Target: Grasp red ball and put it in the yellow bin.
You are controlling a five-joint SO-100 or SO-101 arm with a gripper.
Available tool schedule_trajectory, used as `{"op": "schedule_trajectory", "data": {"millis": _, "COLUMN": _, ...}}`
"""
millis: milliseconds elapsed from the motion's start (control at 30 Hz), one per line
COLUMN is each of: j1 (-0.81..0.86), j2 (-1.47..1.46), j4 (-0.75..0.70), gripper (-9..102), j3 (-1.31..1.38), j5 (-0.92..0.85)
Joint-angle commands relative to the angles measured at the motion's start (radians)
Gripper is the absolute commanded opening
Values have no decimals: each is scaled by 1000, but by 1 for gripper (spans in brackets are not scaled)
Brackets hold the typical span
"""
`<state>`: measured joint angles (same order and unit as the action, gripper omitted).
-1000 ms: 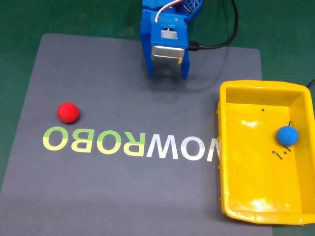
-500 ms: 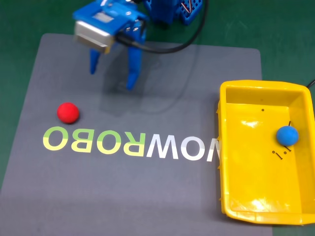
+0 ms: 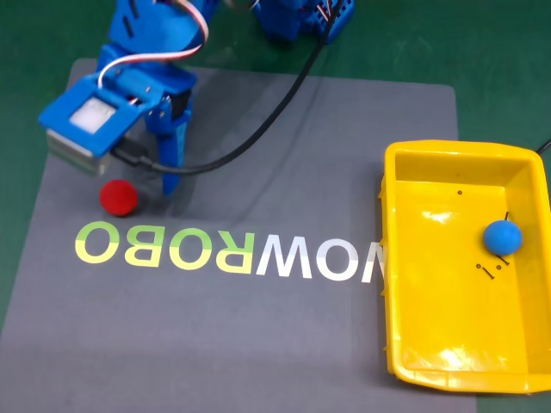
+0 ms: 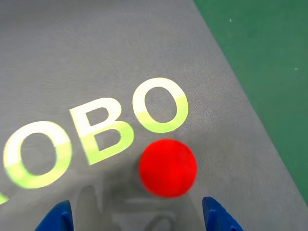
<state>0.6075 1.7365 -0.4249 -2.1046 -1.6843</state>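
Wrist view: jaws apart, red ball between the tips on the grey mat, ungripped

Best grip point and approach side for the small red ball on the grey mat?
Grip the small matte red ball across its widest middle, coming down from above. It is a plain sphere lying free on the grey mat, so any diameter works. The open blue gripper already straddles it in the wrist view; probably lower further, then close.

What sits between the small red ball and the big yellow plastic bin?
Only grey mat with printed letters in the fixed view, between red ball and yellow bin.
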Motion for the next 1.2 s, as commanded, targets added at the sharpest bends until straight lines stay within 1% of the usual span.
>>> {"op": "schedule_trajectory", "data": {"millis": 0, "j1": 21, "j2": -61, "j4": 29, "gripper": 30, "j3": 140, "j5": -5}}
{"op": "schedule_trajectory", "data": {"millis": 433, "j1": 67, "j2": -225, "j4": 29, "gripper": 30, "j3": 221, "j5": -51}}
{"op": "schedule_trajectory", "data": {"millis": 700, "j1": 57, "j2": -301, "j4": 29, "gripper": 28, "j3": 279, "j5": -26}}
{"op": "schedule_trajectory", "data": {"millis": 733, "j1": 57, "j2": -304, "j4": 29, "gripper": 26, "j3": 281, "j5": -28}}
{"op": "schedule_trajectory", "data": {"millis": 767, "j1": 57, "j2": -308, "j4": 29, "gripper": 22, "j3": 282, "j5": -25}}
{"op": "schedule_trajectory", "data": {"millis": 867, "j1": 54, "j2": -314, "j4": 29, "gripper": 0, "j3": 282, "j5": -20}}
{"op": "schedule_trajectory", "data": {"millis": 1167, "j1": 31, "j2": -287, "j4": 25, "gripper": 0, "j3": 281, "j5": -2}}
